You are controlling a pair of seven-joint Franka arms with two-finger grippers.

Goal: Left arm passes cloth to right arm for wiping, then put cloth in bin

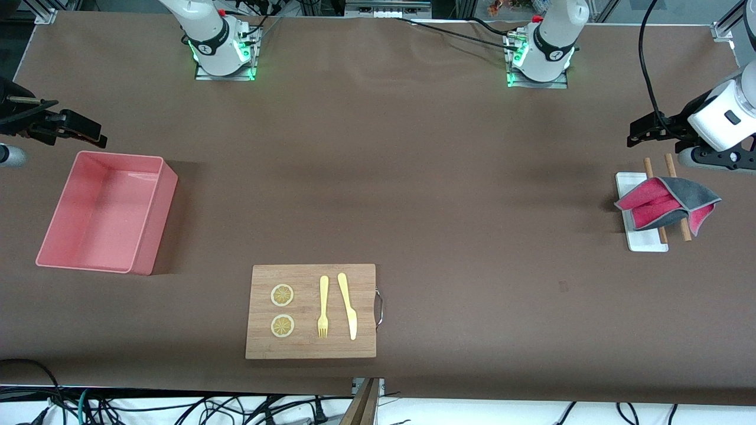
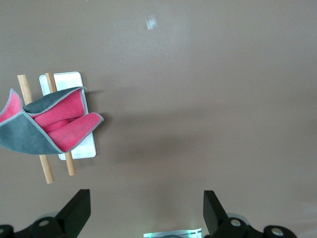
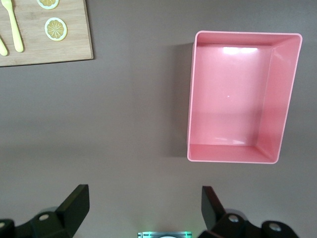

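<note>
Robotics lab, staged test bench. Wide brown cloth-covered table [image 1: 413, 177] carries two white jointed robot arms bolted to metal base plates with green status lights [image 1: 224, 65] [image 1: 540, 71]. Silver aluminium framing rails [image 1: 384, 7] run along the edge by the bases. Loose black cables [image 1: 177, 407] tangle on the pale floor. Props are set out tidily: a wooden cutting board [image 1: 311, 311] with yellow plastic cutlery and fake lemon slices.

Open brown table [image 1: 449, 195] stretches between my two grippers, an easy lane. Nearer the front camera, the cutting board [image 1: 311, 311] with fork [image 1: 323, 307], knife [image 1: 348, 305] and lemon slices [image 1: 282, 295] blocks low passes.
</note>
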